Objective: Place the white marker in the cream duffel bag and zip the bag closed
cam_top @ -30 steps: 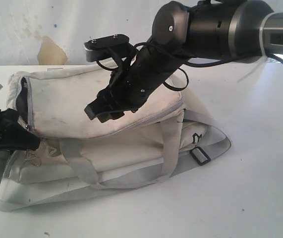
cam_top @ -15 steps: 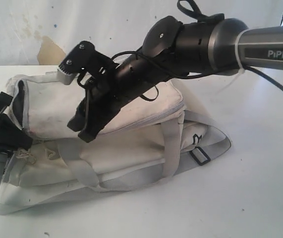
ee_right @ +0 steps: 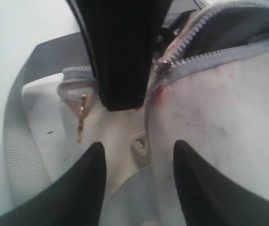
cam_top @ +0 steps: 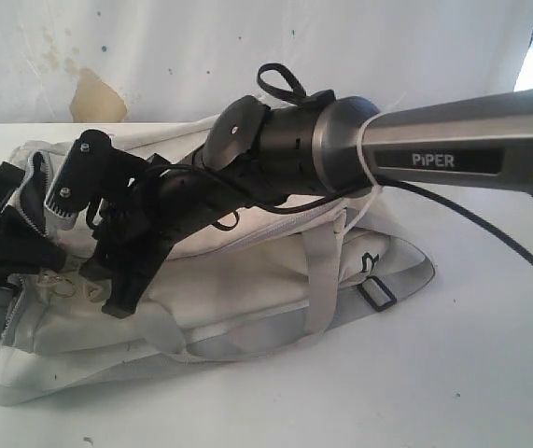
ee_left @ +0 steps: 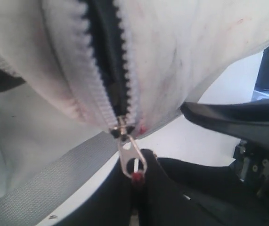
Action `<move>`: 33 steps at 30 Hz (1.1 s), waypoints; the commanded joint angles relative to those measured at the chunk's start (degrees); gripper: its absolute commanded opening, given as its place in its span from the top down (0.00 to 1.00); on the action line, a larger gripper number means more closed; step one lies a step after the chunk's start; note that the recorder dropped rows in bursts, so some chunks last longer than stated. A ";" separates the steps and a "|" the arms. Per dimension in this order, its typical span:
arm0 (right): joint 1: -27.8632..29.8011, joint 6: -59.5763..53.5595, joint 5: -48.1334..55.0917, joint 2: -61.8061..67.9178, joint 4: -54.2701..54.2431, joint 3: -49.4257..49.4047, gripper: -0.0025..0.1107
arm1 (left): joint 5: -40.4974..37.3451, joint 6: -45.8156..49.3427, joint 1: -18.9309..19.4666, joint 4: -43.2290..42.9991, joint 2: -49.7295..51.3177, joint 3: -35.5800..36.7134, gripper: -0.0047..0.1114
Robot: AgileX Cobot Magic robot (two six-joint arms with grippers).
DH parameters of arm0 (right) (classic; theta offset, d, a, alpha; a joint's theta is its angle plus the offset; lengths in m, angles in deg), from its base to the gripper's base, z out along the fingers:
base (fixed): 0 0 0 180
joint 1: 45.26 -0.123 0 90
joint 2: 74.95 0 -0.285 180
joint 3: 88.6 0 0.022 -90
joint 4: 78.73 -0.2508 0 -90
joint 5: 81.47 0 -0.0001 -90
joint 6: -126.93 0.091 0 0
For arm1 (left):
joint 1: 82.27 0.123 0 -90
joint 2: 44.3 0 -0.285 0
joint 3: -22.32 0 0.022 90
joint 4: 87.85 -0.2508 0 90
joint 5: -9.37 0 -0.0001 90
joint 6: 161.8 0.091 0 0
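Note:
The cream duffel bag (cam_top: 275, 280) lies on the white table, its top zipper (ee_left: 101, 70) parted at the left end so dark lining shows. My left gripper (cam_top: 42, 259) sits at that end. In the left wrist view, the left gripper (ee_left: 136, 181) is shut on the metal zipper pull (ee_left: 132, 157). My right gripper (cam_top: 107, 287) hangs over the bag's left end, close beside the left one. In the right wrist view, the right gripper (ee_right: 139, 155) is open, with nothing between its fingers (ee_right: 89, 174), just above the bag fabric (ee_right: 219, 122). The white marker is out of view.
Grey webbing straps (cam_top: 317, 271) and a black buckle (cam_top: 376, 292) lie over the bag's front and right side. A small gold-coloured pull (ee_right: 81, 123) hangs on the bag's end. The right arm (cam_top: 434, 154) spans the bag from the right. A stained wall stands behind the table.
My right arm has swung left and down across the bag until its open gripper is beside the left gripper. The left gripper has stayed at the bag's left end.

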 commanded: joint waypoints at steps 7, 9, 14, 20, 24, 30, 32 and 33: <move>-1.17 -0.76 -7.79 0.86 -0.41 0.25 0.48 | -0.78 -1.96 0.36 8.02 -0.83 -0.25 0.96; -1.55 -0.76 -8.10 1.16 -0.41 0.25 0.48 | -0.78 -1.97 0.36 11.80 -0.83 -0.25 0.96; -1.58 -0.63 -9.44 1.88 -0.54 0.25 0.48 | -0.78 -1.97 0.36 11.68 -0.83 -0.25 0.96; -1.58 -0.53 -10.71 1.92 -2.52 0.25 0.48 | -0.78 -3.72 0.36 12.75 -0.83 -0.25 0.96; -1.58 -0.53 -11.26 1.92 -4.88 0.25 0.52 | -0.78 -4.25 0.36 12.49 -0.73 -0.25 0.96; -1.58 -0.53 -11.14 1.92 -9.05 0.25 0.62 | -0.78 -4.83 0.36 14.22 -0.73 -0.25 0.96; -1.58 -0.53 -11.14 1.92 -9.78 0.25 0.63 | -0.78 -5.09 0.36 14.36 -0.73 -0.25 0.96; -1.58 -0.53 -11.14 1.92 -9.78 0.25 0.63 | -0.78 -5.09 0.36 14.36 -0.73 -0.25 0.96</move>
